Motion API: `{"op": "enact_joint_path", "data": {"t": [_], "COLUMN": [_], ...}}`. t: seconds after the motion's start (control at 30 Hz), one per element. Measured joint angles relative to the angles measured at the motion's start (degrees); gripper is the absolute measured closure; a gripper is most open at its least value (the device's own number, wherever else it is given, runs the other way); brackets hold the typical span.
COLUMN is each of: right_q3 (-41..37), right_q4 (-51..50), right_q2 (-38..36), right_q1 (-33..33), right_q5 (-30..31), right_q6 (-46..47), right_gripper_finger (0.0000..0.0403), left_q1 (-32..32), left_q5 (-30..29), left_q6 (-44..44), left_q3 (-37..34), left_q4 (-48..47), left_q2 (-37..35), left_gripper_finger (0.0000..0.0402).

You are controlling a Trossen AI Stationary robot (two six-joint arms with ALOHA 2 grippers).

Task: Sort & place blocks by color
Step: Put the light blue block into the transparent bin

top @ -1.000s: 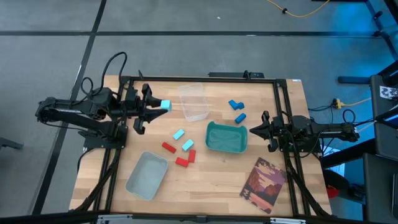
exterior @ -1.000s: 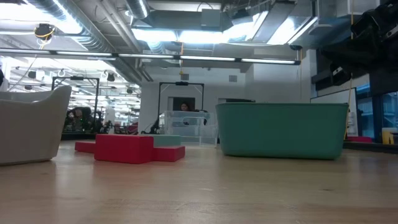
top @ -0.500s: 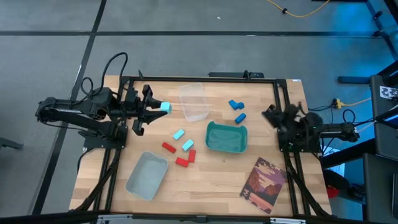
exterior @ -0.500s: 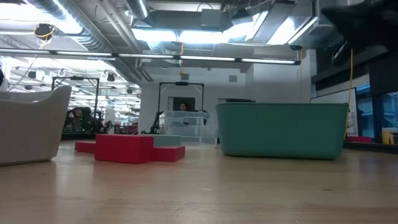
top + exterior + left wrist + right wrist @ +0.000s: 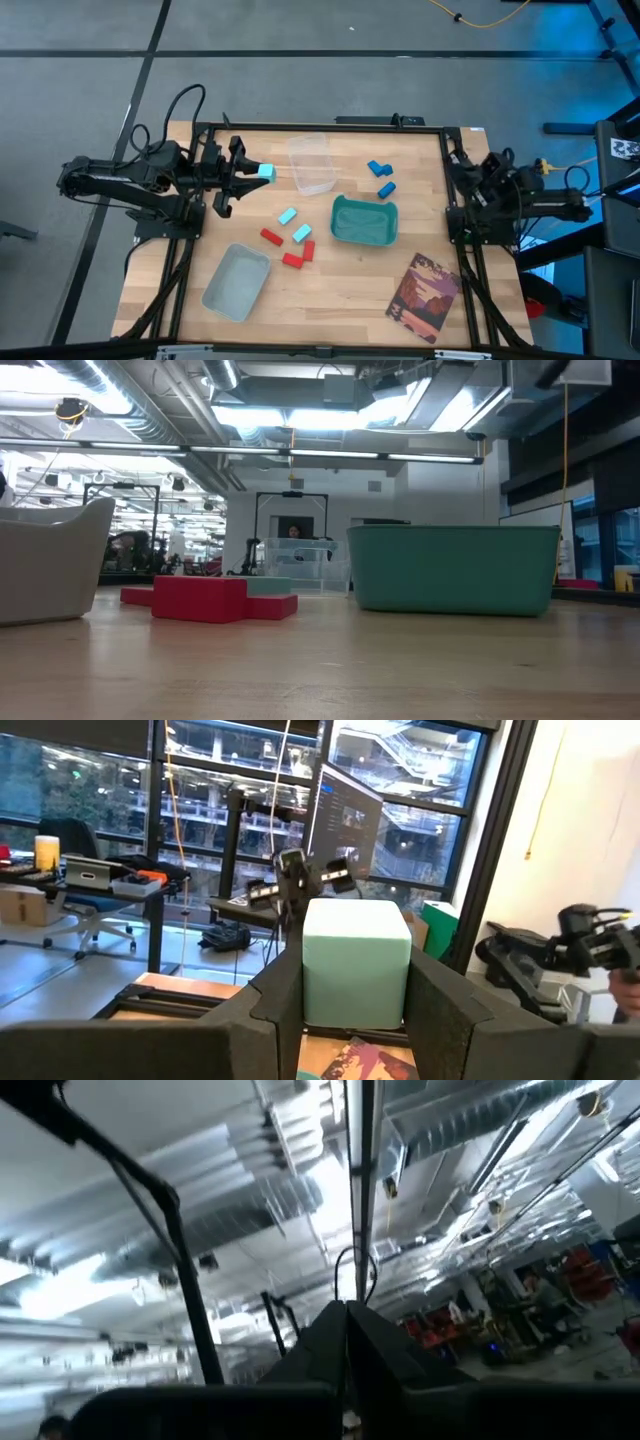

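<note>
Small light cyan rectangular block clamped in left gripper at upper left, wrist and high views showing grasp, two cyan, three red, three blue blocks on table, right gripper pinched closed.

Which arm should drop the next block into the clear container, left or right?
Left. The left gripper already holds a light cyan block beside the clear container. The right gripper sits folded at the table's right edge, fingers shut and pointing at the ceiling.
</note>
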Motion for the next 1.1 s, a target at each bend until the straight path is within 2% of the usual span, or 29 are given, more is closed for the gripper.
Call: {"op": "enact_joint_path", "data": {"t": [0.2,0.27,0.37,0.57,1.1], "right_q3": [8.27,9.76,11.12,12.52,14.77], "right_q4": [-3.78,-3.89,-3.94,-4.1,-6.71], "right_q2": [12.39,14.92,17.66,20.64,24.55], "right_q1": [0.0,0.0,0.0,-0.01,0.0], "right_q5": [-4.75,-5.24,-5.23,-5.25,-5.24], "right_q6": [-7.21,-11.2,-11.95,-7.22,-7.23], "right_gripper_finger": [0.0385,0.0385,0.0385,0.0385,0.0385], "left_q1": [0.0,0.0,0.0,0.0,0.02], "left_q5": [0.17,0.17,0.15,0.15,-1.35], "left_q6": [1.12,1.14,1.14,1.14,1.14], "left_q3": [0.01,0.02,0.01,0.0,-0.09], "left_q4": [-0.19,-0.2,-0.79,-1.21,-1.78], "left_q2": [0.0,0.0,0.0,0.01,1.03], "left_gripper_finger": [0.0278,0.0278,0.0278,0.0278,0.0278]}}
